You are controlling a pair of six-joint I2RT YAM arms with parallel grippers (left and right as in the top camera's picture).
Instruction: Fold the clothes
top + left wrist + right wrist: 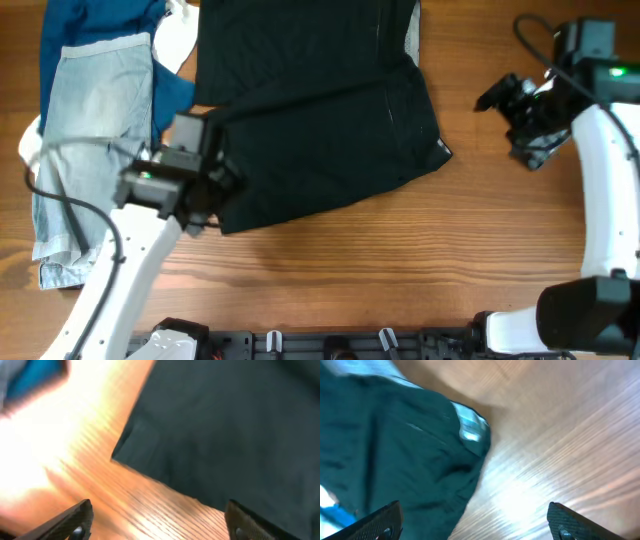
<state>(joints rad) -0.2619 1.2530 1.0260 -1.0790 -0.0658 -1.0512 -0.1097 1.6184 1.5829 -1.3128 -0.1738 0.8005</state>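
Taking the overhead view as the clock face, with 12 at the far edge of the table (400, 290), the black shorts (320, 110) lie flat in the upper middle. Their top runs out of frame at 12 and their near edge slants from a corner at 8 up to a corner at 3. The left gripper (212, 195) hovers right at that 8 o'clock corner. Its wrist camera shows the jaws spread wide with nothing between them, the cloth corner just ahead and the fabric spreading away toward 1 to 2 o'clock. The right gripper (490, 100) hangs well apart from the shorts, which lie at its 9 o'clock. Its jaws are also wide apart and empty, and its camera shows the pale-tagged corner of the cloth off to one side over bare wood. The left arm is clearly the nearer. A fold probably turns on pinching that near corner and carrying it toward 1 o'clock, across the garment. The pale denim shorts (90, 150) and dark blue garment (100, 25) sit at 9 to 10 o'clock, behind the left arm.
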